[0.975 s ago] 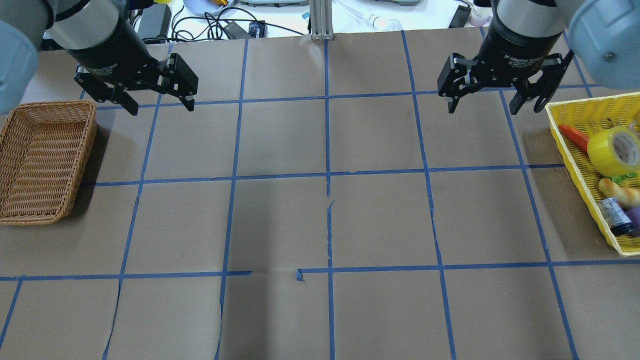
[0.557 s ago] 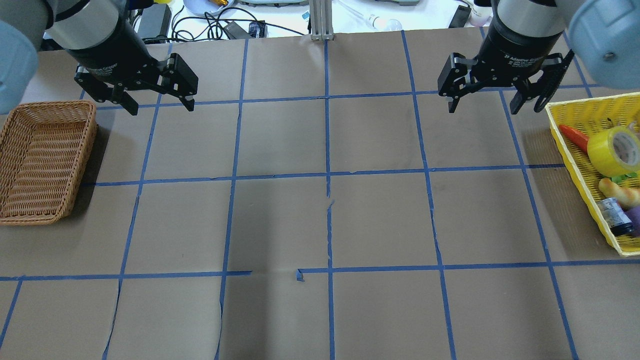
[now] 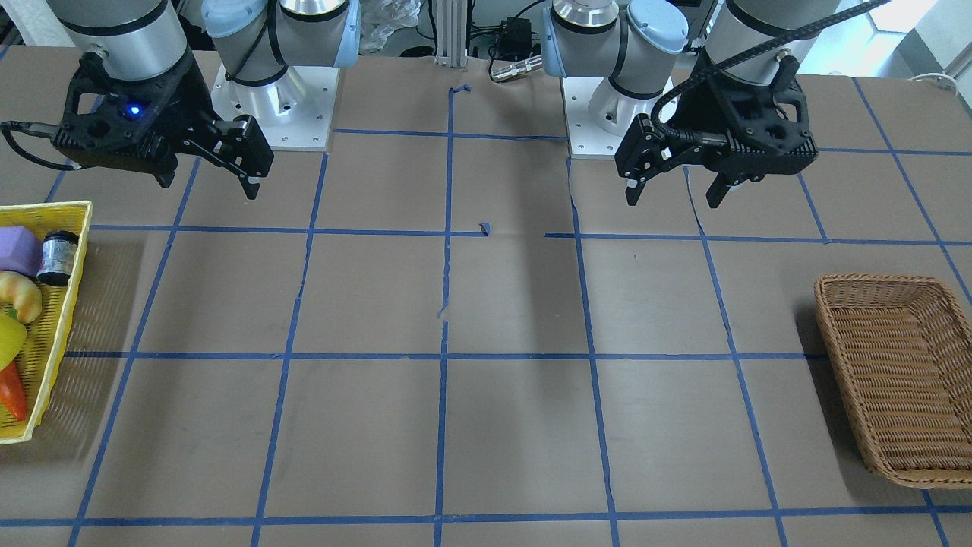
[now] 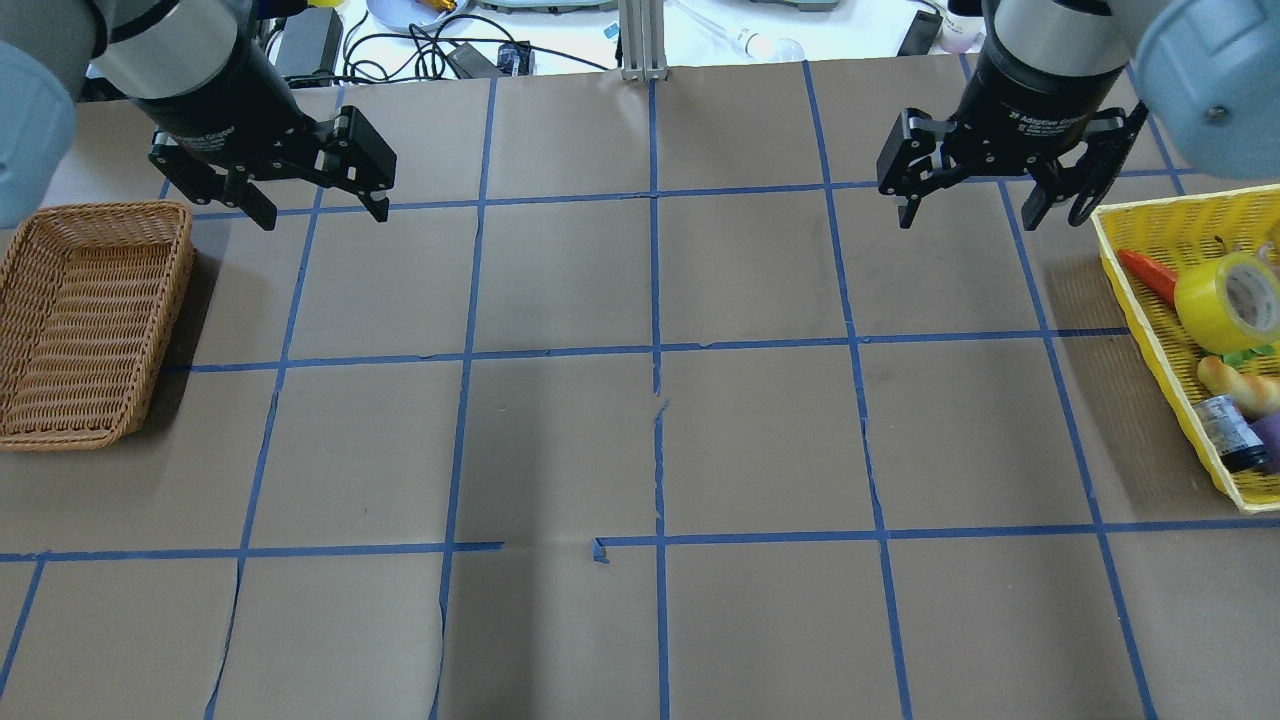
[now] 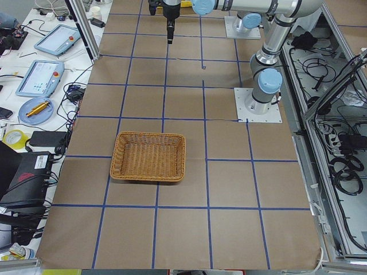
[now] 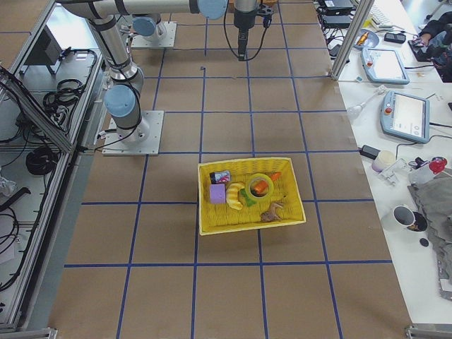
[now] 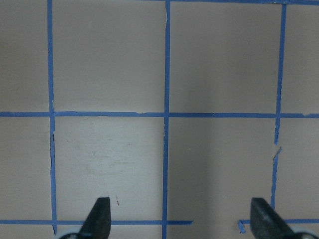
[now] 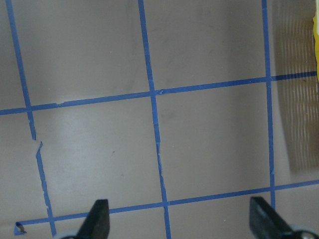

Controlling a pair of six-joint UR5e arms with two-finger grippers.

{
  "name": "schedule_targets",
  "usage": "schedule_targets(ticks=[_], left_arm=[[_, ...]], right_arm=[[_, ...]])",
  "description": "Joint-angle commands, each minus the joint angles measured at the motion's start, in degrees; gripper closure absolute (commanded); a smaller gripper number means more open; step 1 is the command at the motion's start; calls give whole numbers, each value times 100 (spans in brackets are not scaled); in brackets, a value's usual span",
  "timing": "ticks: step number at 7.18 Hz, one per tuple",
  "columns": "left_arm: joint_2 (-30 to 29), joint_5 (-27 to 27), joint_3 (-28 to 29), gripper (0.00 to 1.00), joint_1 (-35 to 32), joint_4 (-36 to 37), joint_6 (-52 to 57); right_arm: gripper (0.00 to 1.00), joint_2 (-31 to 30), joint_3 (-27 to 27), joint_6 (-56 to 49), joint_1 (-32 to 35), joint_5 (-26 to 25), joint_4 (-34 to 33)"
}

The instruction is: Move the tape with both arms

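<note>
Well, the tape [image 4: 1228, 302] lies tilted in the yellow basket [image 4: 1150, 330], just outward of the right gripper [image 4: 966, 220], clearly the nearer one. Both it and the left gripper [image 4: 325, 218] hang wide open, holding nothing.

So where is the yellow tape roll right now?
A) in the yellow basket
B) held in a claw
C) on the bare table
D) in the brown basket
A: the tape lies inside the yellow basket, among the other things kept there.
</note>
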Motion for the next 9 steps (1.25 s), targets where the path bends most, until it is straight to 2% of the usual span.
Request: schedule_targets(ticks=[1,2,3,4,5,7,9], left_arm=[[0,1,0,0,0,0,2],[0,1,0,0,0,0,-7],[0,1,0,0,0,0,-7],[0,1,0,0,0,0,2],[0,1,0,0,0,0,-7],[-9,1,0,0,0,0,-7],[-9,1,0,0,0,0,-7]], right_arm=[[0,149,15,-30,-142,-749,-91],[0,446,15,-38,-430,-1443,-144],[0,623,15,-126,-999,-1720,-153],[0,685,23,-1084,-1675,-1618,-632],[0,904,15,-2398,-2290,-921,-1376],[0,1473,15,-2482,-3058,162,-1917],[0,1994,23,-2263,-3315,316,-2463]])
